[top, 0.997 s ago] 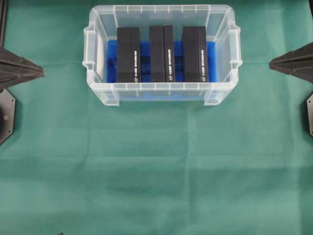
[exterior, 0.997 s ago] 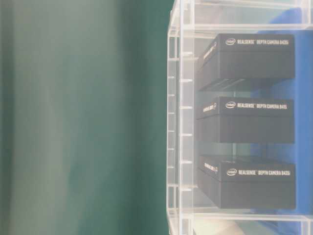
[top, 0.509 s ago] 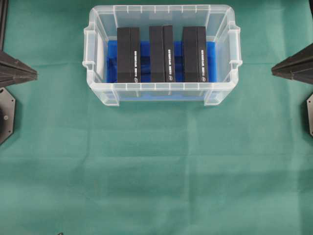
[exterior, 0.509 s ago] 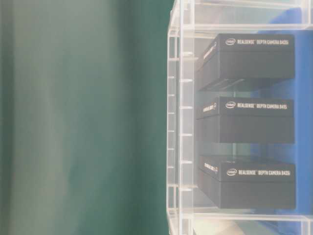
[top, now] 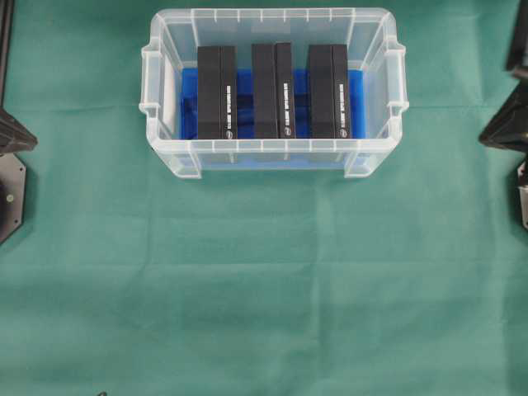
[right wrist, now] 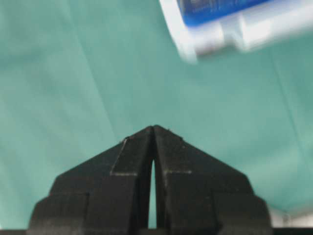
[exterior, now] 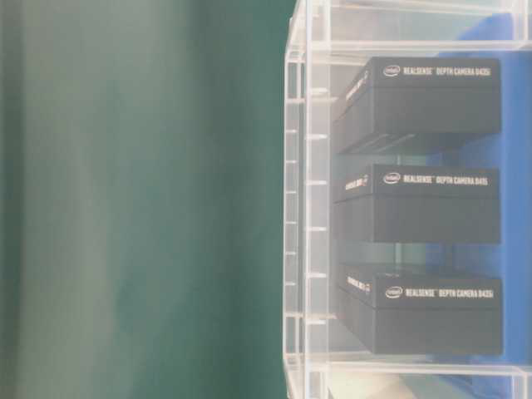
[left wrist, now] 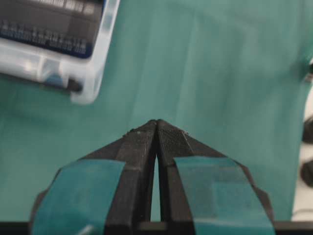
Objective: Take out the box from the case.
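Well, the case (top: pixel 273 91) sits toward twelve o'clock on the green cloth (top: pixel 264 289) in the overhead view, its long axis running nine to three. It is a clear plastic bin with a rimmed edge, and a blue cloth (top: pixel 244 87) lines its bottom.

Inside stand three black boxes side by side — the left box (top: pixel 217 91), the middle box (top: pixel 273 90) and the right box (top: pixel 329 91). Each has its long axis from twelve to six, crosswise to the case, with gaps of blue between them. White lettering runs along the length of each one, and the small logo sits at the six o'clock end. In the table-level view the same three appear stacked through the clear wall, and the print on them reads as RealSense depth camera.

Both arms hang back at the edges of the overhead view, well apart from the case. The left gripper (left wrist: pixel 156 122) at nine o'clock has its fingers pressed together with nothing between them. The right gripper (right wrist: pixel 153 128) at three o'clock is pinched closed the same way, also empty. Each wrist view shows a blurred corner of the case beyond the tips, over bare green cloth.
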